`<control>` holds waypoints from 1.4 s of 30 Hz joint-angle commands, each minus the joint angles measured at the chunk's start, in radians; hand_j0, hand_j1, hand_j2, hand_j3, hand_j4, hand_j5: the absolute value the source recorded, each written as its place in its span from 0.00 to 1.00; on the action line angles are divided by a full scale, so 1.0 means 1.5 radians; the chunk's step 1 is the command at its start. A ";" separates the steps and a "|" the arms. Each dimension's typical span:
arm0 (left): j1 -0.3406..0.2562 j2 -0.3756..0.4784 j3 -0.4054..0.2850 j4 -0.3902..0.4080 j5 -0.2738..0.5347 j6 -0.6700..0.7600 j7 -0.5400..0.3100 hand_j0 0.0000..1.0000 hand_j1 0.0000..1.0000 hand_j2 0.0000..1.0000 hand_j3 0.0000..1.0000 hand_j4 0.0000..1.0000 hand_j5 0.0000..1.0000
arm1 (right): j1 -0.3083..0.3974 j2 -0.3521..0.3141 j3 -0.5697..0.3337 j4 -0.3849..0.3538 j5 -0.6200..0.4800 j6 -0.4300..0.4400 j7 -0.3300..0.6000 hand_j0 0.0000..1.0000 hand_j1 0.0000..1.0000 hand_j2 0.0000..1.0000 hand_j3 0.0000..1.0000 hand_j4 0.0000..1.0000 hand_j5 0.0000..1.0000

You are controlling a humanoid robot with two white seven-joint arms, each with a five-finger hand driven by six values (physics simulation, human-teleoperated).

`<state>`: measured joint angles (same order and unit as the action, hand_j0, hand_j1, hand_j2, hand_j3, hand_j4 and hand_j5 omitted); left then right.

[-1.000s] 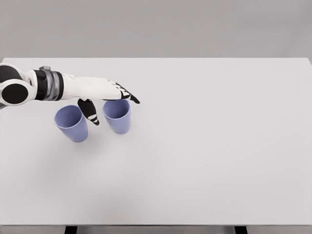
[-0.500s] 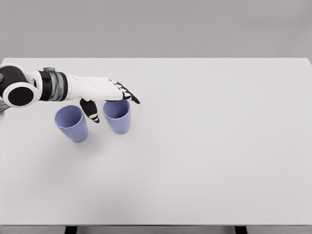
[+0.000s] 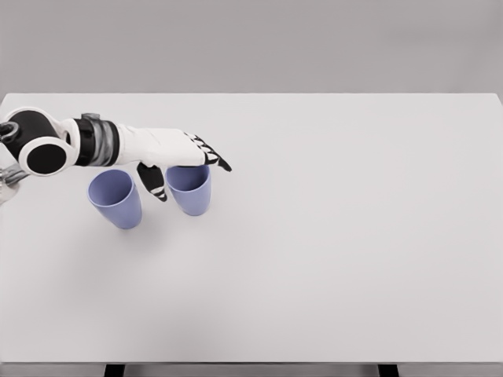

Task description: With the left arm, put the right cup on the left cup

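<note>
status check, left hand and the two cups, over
Left hand open, over the right cup, no grip yet. Left cup upright beside it, apart. Right arm out of view. Left thumb between the cups.

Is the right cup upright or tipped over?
Upright: the right cup stands on the table with its open rim facing up, under the left hand.

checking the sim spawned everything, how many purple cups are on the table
2. The left cup stands upright near the table's left side; the right cup stands beside it, apart, its rim partly covered by the left hand. None looks hidden.
</note>
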<state>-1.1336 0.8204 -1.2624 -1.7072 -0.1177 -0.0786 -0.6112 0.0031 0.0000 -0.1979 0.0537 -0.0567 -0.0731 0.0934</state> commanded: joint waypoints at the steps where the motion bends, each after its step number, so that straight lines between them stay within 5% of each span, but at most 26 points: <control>1: 0.000 -0.002 0.000 0.001 0.001 0.000 0.000 0.99 0.99 0.99 0.99 0.99 0.99 | 0.000 0.000 0.000 0.000 0.000 0.001 0.000 1.00 1.00 1.00 1.00 1.00 1.00; 7: 0.004 -0.005 0.000 0.001 0.001 0.000 0.000 0.97 0.97 0.97 0.97 0.97 0.97 | 0.000 0.000 0.000 0.000 0.000 0.001 0.000 1.00 1.00 1.00 1.00 1.00 1.00; 13: 0.005 -0.004 0.000 0.001 -0.011 -0.003 0.000 0.77 0.77 0.77 0.77 0.77 0.77 | 0.000 0.000 0.000 0.000 0.000 0.000 0.000 1.00 1.00 1.00 1.00 1.00 1.00; 27: 0.010 -0.004 0.001 0.001 -0.010 -0.002 0.000 0.83 0.83 0.83 0.83 0.83 0.83 | 0.000 0.000 0.000 0.000 0.000 0.001 0.000 1.00 1.00 1.00 1.00 1.00 1.00; 34: 0.007 0.001 0.006 0.001 -0.011 0.000 0.000 0.70 0.70 0.70 0.70 0.70 0.70 | 0.000 0.000 0.000 0.000 0.000 0.001 0.000 1.00 1.00 1.00 1.00 1.00 1.00; 42: 0.001 0.010 0.009 -0.002 -0.006 -0.001 0.000 0.68 0.68 0.68 0.68 0.68 0.68 | 0.000 0.000 0.000 0.000 0.000 0.000 0.000 1.00 1.00 1.00 1.00 1.00 1.00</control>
<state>-1.1336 0.8305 -1.2513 -1.7085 -0.1317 -0.0796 -0.6110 0.0031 0.0000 -0.1979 0.0537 -0.0567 -0.0727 0.0934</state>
